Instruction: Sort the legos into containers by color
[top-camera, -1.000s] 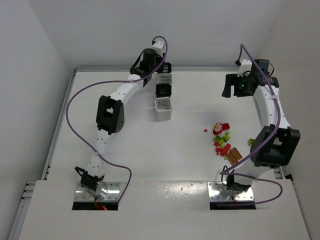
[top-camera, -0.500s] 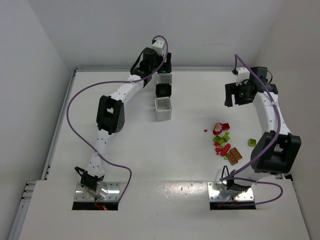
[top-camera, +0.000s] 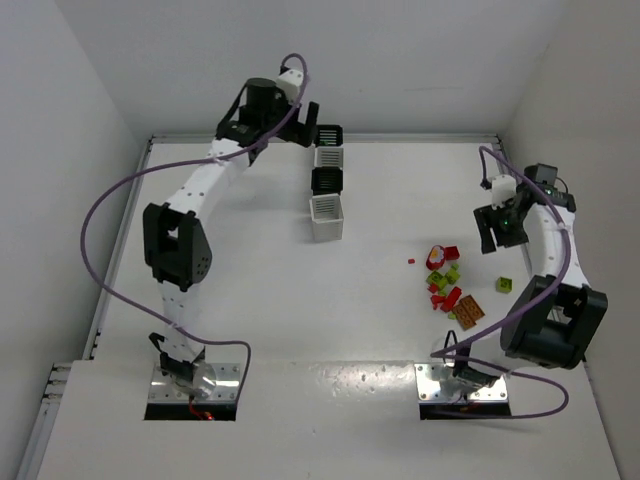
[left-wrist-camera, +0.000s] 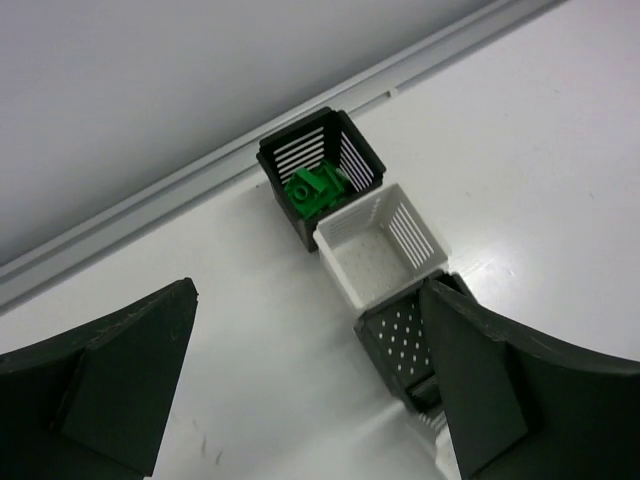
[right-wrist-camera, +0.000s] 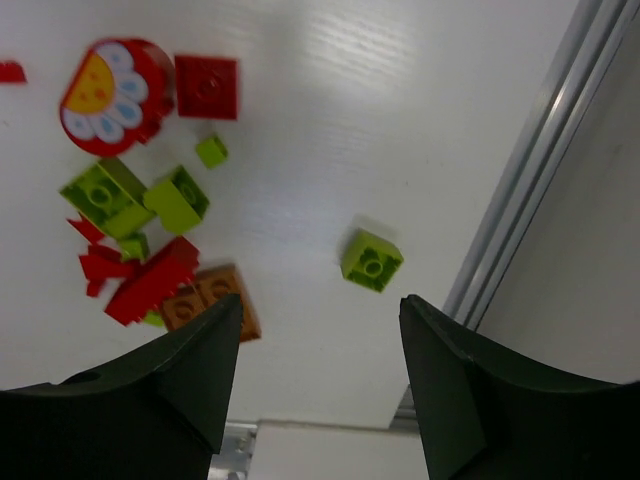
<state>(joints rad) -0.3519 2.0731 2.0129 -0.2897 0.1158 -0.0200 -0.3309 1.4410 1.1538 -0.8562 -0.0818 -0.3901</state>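
Four containers stand in a row at the back: black (top-camera: 329, 134), white (top-camera: 328, 157), black (top-camera: 327, 181), white (top-camera: 327, 217). The left wrist view shows green legos (left-wrist-camera: 315, 188) in the far black container (left-wrist-camera: 320, 170), a bare white container (left-wrist-camera: 382, 245) beside it, and a black one (left-wrist-camera: 405, 340) partly behind a finger. My left gripper (top-camera: 306, 120) (left-wrist-camera: 310, 395) hangs open and empty above them. Loose legos (top-camera: 446, 280) lie at the right: a red flower piece (right-wrist-camera: 108, 95), a red plate (right-wrist-camera: 207, 87), lime bricks (right-wrist-camera: 105, 195), an orange plate (right-wrist-camera: 215, 300). My right gripper (top-camera: 490, 232) (right-wrist-camera: 320, 305) is open above a lone lime brick (right-wrist-camera: 372, 260) (top-camera: 504, 285).
A raised rail (right-wrist-camera: 530, 170) and the side wall run close to the right of the lone lime brick. A single small red piece (top-camera: 411, 261) lies left of the pile. The back rail (left-wrist-camera: 200, 190) passes just behind the containers.
My left gripper opened wide and its arm swung up and left from over the far containers. My right arm came nearer, over the lone lime brick, its jaws narrowing slightly.
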